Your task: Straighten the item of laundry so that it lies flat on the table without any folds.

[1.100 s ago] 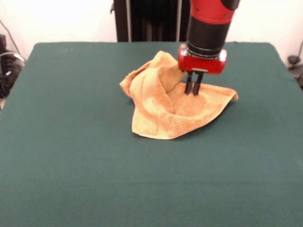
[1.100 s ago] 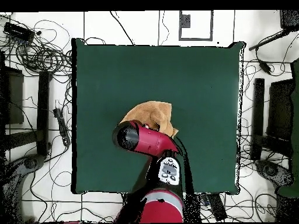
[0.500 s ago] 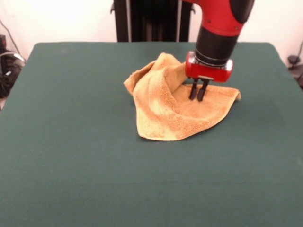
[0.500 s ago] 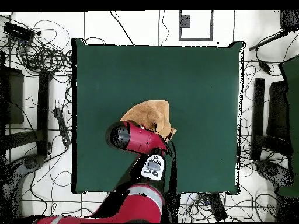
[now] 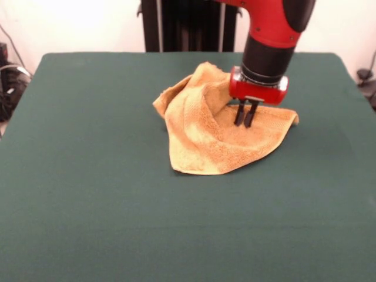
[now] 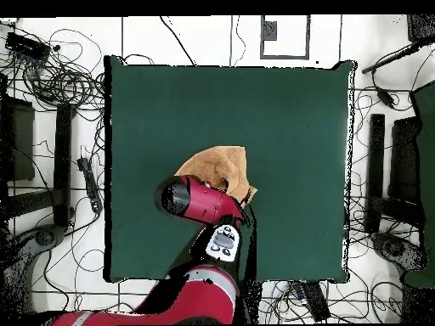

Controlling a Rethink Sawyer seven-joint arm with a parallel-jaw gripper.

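One rumpled towel (image 5: pixel 208 132), end effector (image 5: pixel 245 122) pressing its right part

Clutter around the work area

A dark rack (image 5: pixel 188 26) stands against a white wall (image 5: pixel 88 23), behind the pincer (image 5: pixel 245 122) and to its left. From above, tangled black cables (image 6: pixel 59 81) sprawl over the white tiled floor (image 6: pixel 386 93), well apart from the pincer, and a grey square panel (image 6: pixel 285 36) lies far across from it.
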